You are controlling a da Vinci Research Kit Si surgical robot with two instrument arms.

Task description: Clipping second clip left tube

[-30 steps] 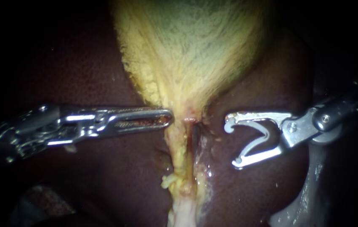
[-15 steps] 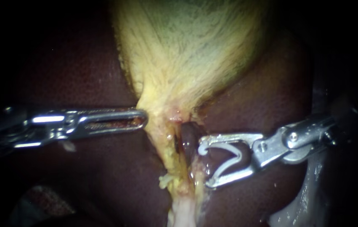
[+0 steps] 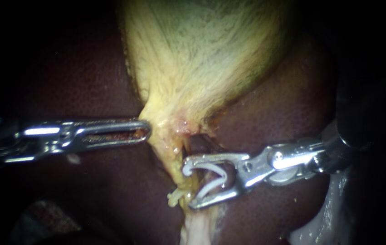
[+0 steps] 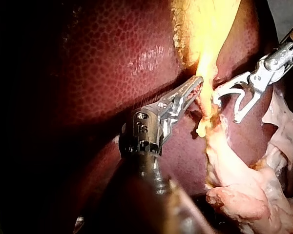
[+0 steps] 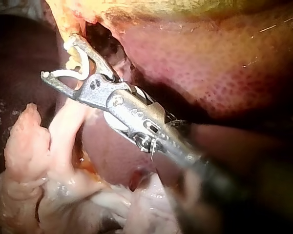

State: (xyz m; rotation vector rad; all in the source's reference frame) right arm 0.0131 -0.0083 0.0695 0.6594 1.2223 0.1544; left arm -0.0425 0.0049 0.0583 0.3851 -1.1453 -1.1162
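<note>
— Over at nine o'clock, the left instrument (image 3: 146,131) has drawn back toward its own side. Its jaws are clamped on the narrow lower edge of the gallbladder (image 3: 202,59), and that yellow neck has slid with it across the liver (image 3: 79,81).

— Traction, then?

— Reads that way to me. The pull has opened things up at the middle of the dial, where a dark gap (image 3: 198,144) now shows beside the neck.

— And from three o'clock?

— That's the big move. The right instrument (image 3: 189,186) was well clear of the tissue a second ago, and it has swept right in. Its jaws stand wide apart, cradling the white clip (image 3: 202,165), which hasn't been squeezed. Their tips now reach the yellow strand (image 3: 178,179) that runs down toward six o'clock.

— Is the tube inside the clip?

— Can't swear to it. The dark gap sits just above the upper jaw, and the strand lies at the clip's mouth. Whether the strand is the left tube, I can't tell. My call is that this is the placing stage, not the firing. I'd want both tips visible beyond the tube's far side before any squeeze.
</note>
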